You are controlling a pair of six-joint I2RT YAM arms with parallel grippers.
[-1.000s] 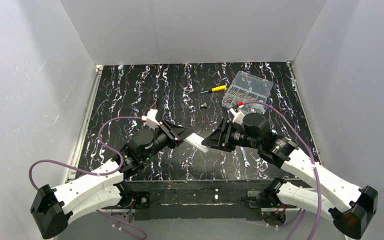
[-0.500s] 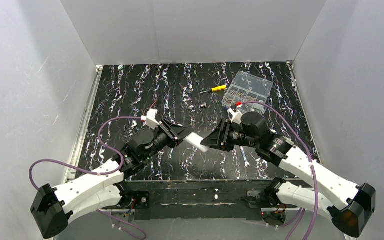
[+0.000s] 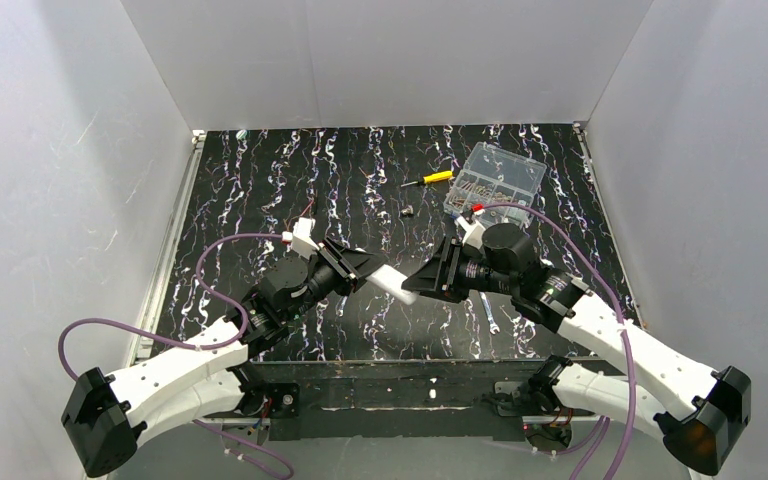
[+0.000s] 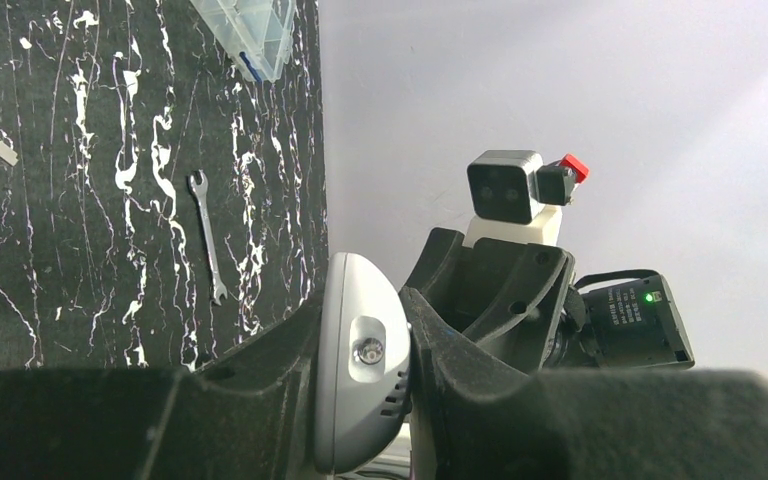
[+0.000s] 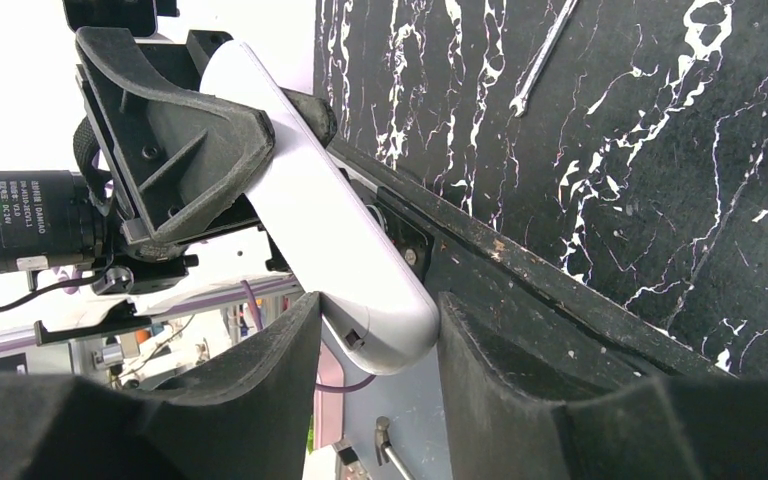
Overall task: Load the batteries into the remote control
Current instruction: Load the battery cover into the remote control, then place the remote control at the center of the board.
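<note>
White plastic, the remote control (image 3: 392,283) hangs in the air just toward 6 o'clock of the table's middle, slanting from 10 o'clock down to 4 o'clock in the overhead view, and both arms meet on it. Your left gripper (image 3: 368,270) comes in from 8 o'clock and has the upper end pinched: in its wrist view the black fingers (image 4: 260,380) press flat against both sides of the remote's rounded end, with a small screw showing on the face between them. Your right gripper (image 3: 418,283) reaches in from 4 o'clock, and its fingers (image 5: 260,400) stand one on each side of the lower end. They sit tight beside the casing, but you cannot tell from these views whether they press on it or only flank it. Below the remote lies the black table (image 3: 260,200) with its white streaks. A flat silver wrench (image 3: 489,313) rests on it at about 4 o'clock, just beside the right arm. A yellow-handled screwdriver (image 3: 430,179) lies toward 1 o'clock, and a clear plastic compartment box (image 3: 495,180) sits just beyond it at 2 o'clock.
</note>
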